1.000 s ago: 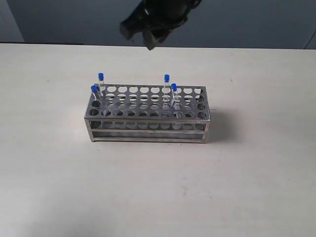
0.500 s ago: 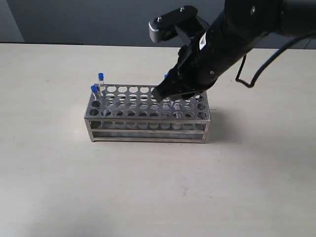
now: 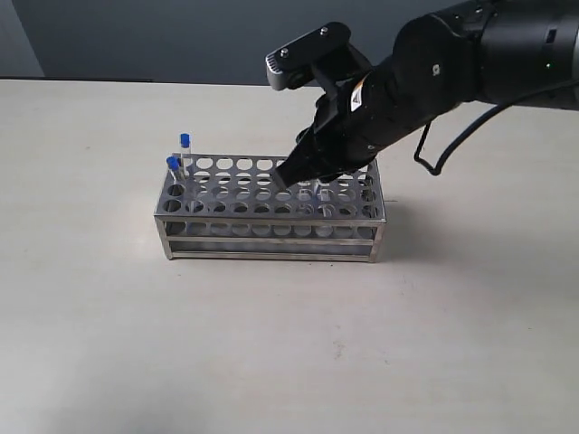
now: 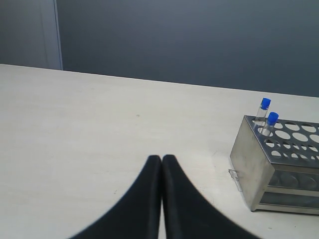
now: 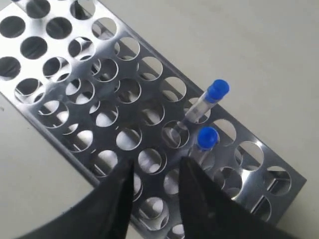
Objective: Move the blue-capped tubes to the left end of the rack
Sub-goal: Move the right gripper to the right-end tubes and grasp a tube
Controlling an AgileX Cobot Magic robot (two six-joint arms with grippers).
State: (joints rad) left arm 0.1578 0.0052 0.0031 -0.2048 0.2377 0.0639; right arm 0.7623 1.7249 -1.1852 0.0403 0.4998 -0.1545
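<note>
Within the last second the right claw (image 3: 288,177) has come down from high above the tabletop (image 3: 271,362) to hang just over the right half of the rack (image 3: 271,228). In the last half second it has shifted only slightly. This looks like the approach for a pick: the descent seems nearly finished, and no grasp has been made yet.

The right claw is partly open, with a modest gap between its jaws, and it holds nothing. Two blue-capped tubes (image 5: 207,137) stand in neighbouring holes just beyond its fingertips. The nearer one is close to one finger but not yet between the jaws. In the exterior view the arm hides this pair. The other two tubes (image 3: 185,141) stand at the rack's left end, well away from this claw, apparently already where they belong.

The left claw (image 4: 162,160) is fully closed and empty, with the rack's left end near it, off to one side.

The tubes are thin and clear with bright blue caps, and they rise a little above the silvery perforated rack.
</note>
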